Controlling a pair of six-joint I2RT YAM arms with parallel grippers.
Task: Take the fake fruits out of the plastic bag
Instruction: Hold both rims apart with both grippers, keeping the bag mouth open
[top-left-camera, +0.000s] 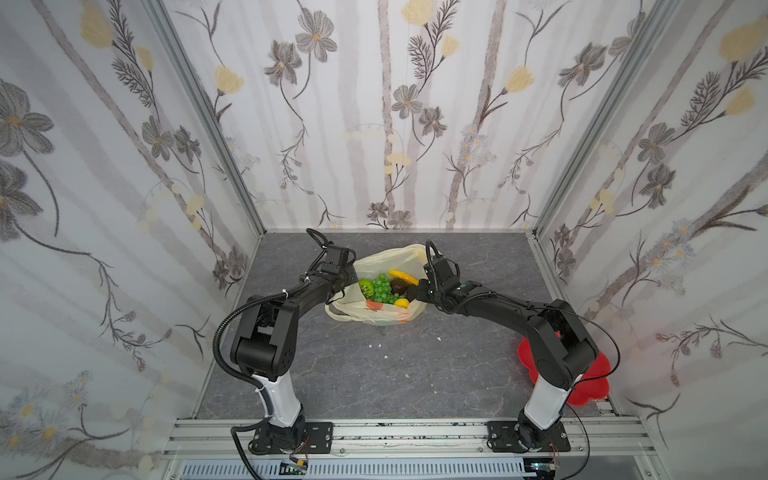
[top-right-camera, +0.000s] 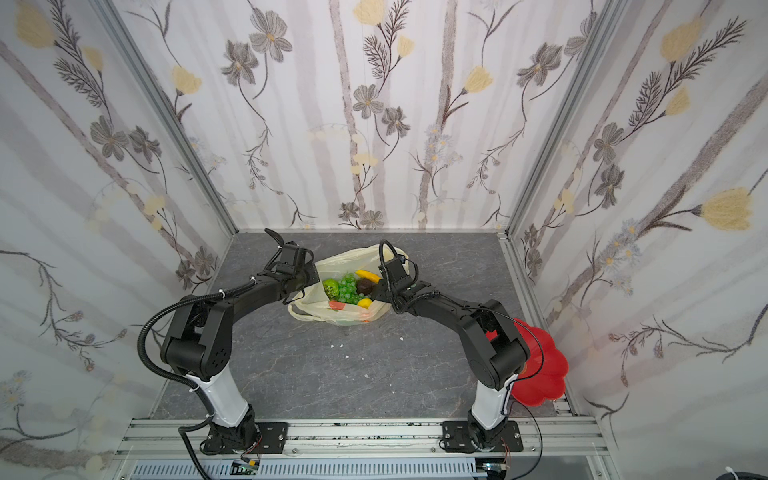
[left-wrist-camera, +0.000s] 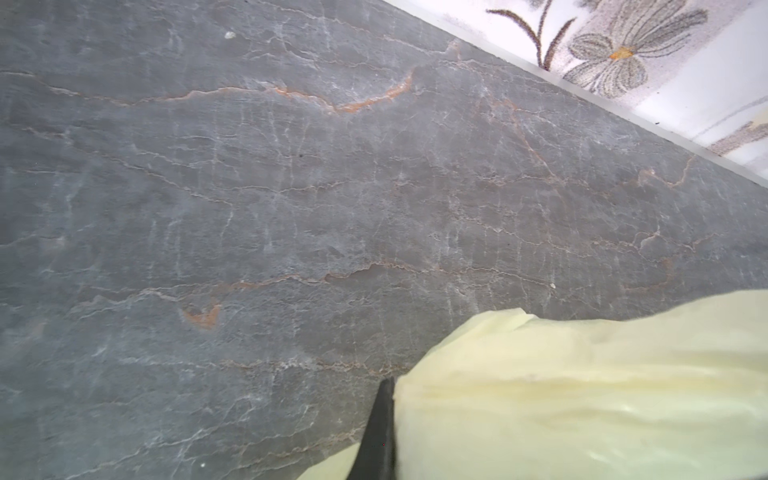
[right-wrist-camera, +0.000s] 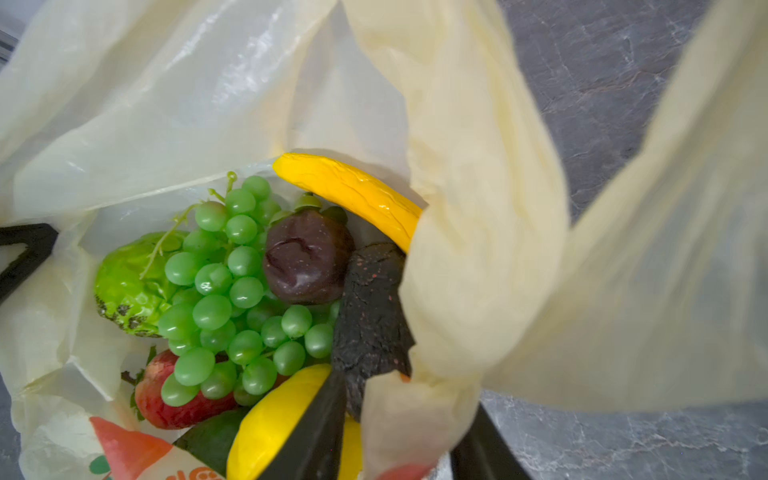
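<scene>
left gripper (top-left-camera: 354, 277) pinched shut on the plastic bag (top-left-camera: 384, 313) rim. right gripper (right-wrist-camera: 409, 399) straddles the opposite rim film, can't tell if it's clamped. fake fruits (right-wrist-camera: 245, 286) sit inside it, on the table (top-left-camera: 374, 374). Risk: a half-caught rim slips, or the thin film tears under opposed pull, and the mouth collapses over the fruit.

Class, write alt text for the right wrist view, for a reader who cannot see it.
An open plastic bag holds fake fruits: a green grape bunch in the middle, ringed by a banana, dark brown fruit, bumpy green fruit, strawberry and lemon. The bag's rim lies between the fingers of the right end effector.
</scene>
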